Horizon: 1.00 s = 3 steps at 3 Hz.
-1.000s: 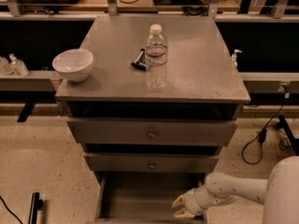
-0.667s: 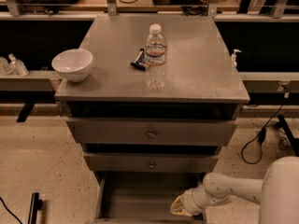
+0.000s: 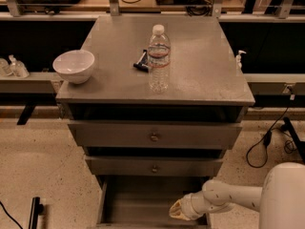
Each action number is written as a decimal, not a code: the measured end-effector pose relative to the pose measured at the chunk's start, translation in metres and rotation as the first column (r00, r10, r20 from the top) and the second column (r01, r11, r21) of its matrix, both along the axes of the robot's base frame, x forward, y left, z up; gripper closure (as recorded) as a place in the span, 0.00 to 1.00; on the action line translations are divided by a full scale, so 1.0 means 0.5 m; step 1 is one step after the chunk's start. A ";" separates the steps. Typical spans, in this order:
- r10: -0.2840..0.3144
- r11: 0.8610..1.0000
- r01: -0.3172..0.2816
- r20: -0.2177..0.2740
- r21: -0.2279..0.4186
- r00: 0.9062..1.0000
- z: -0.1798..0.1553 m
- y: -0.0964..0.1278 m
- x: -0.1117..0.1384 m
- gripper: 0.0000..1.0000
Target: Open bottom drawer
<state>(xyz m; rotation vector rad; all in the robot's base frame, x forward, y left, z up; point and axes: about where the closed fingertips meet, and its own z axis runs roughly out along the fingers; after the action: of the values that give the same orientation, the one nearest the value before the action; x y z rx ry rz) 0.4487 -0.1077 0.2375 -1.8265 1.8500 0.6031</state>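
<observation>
Bottom drawer (image 3: 138, 202), lower centre, stands pulled out; judged rigid, light, sliding easily. Best hold: its front edge. Hand (image 3: 177, 210) over its right side; closed.

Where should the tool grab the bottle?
Probably mid-height on the bottle, whose round body stands upright. Come from the front, since a dark item lies at its left. The tool is low at the open bottom drawer.

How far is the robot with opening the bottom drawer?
Done: the bottom drawer is pulled out, its inside visible below the shut middle drawer. In hand: the gripper sits low at its right side. Left: perhaps only withdrawing the arm.
</observation>
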 end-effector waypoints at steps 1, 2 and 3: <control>-0.026 0.999 0.026 0.013 -0.026 1.000 -0.021 0.007 0.008 1.00; -0.069 0.996 0.071 0.028 -0.062 0.997 -0.059 0.016 0.023 1.00; -0.087 0.992 0.089 0.026 -0.089 0.996 -0.099 0.025 0.028 1.00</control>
<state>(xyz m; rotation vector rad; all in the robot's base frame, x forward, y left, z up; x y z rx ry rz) 0.4629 -0.0952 0.1879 -1.7898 1.9602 0.4733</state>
